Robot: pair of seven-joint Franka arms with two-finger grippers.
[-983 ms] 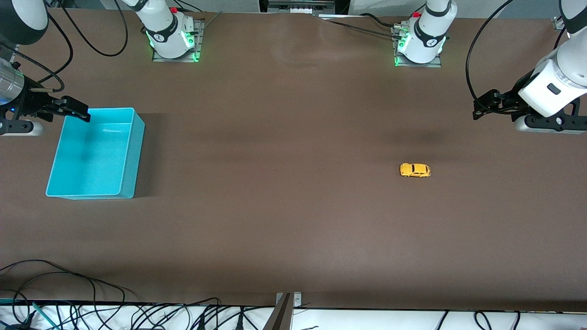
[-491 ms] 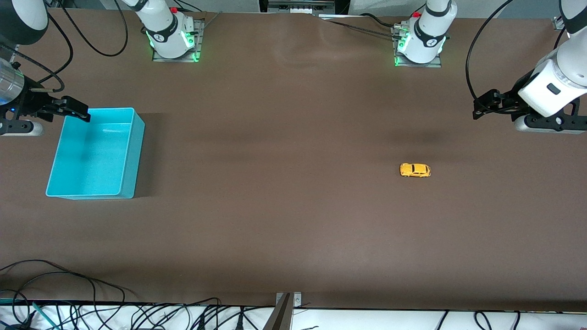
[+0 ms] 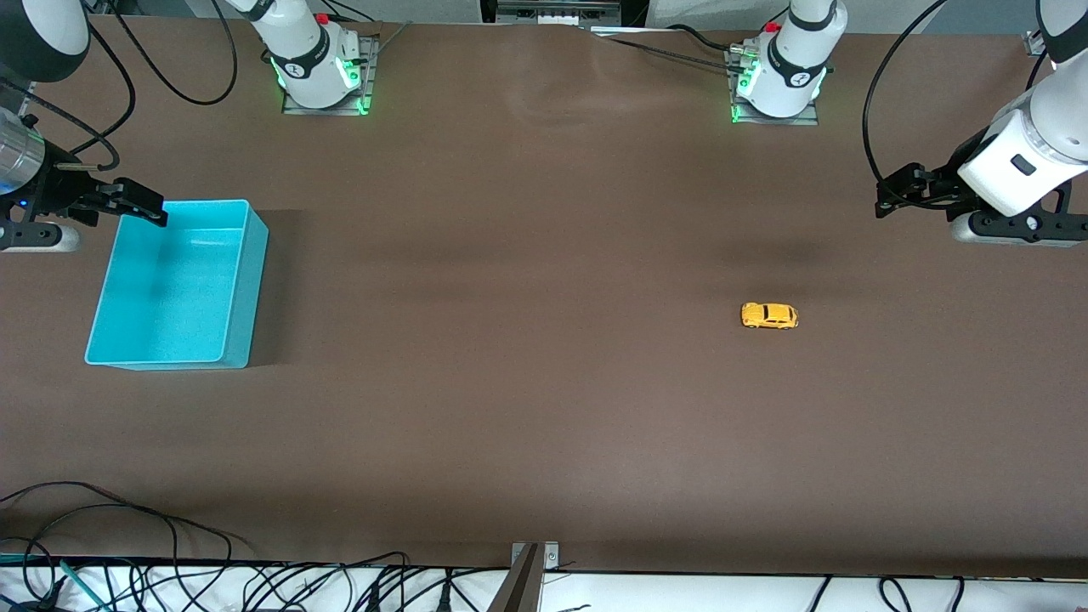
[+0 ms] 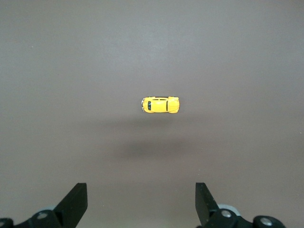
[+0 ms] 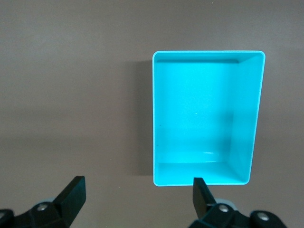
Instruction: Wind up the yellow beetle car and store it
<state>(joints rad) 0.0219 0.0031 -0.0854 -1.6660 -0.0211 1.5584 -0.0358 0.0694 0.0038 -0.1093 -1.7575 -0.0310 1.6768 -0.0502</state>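
Front view, yellow beetle car (image 3: pixel 769 315) on table (image 3: pixel 544 408)

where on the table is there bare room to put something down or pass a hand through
Bare table runs between the turquoise bin and the yellow beetle car, and nearer the front camera than both. Nowhere is crowded. The open right gripper hangs high above the bin's rim; the open left gripper hangs above the table's left-arm end.

- The car (image 3: pixel 769 315) is a tiny yellow-orange toy with a rounded beetle body, dark windows and small dark wheels.
- It stands upright on its wheels on the brown table, toward the left arm's end.
- It lies lengthwise along the table, nothing touching it.
- From the left wrist view, the car (image 4: pixel 160 104) sits alone on bare tabletop.
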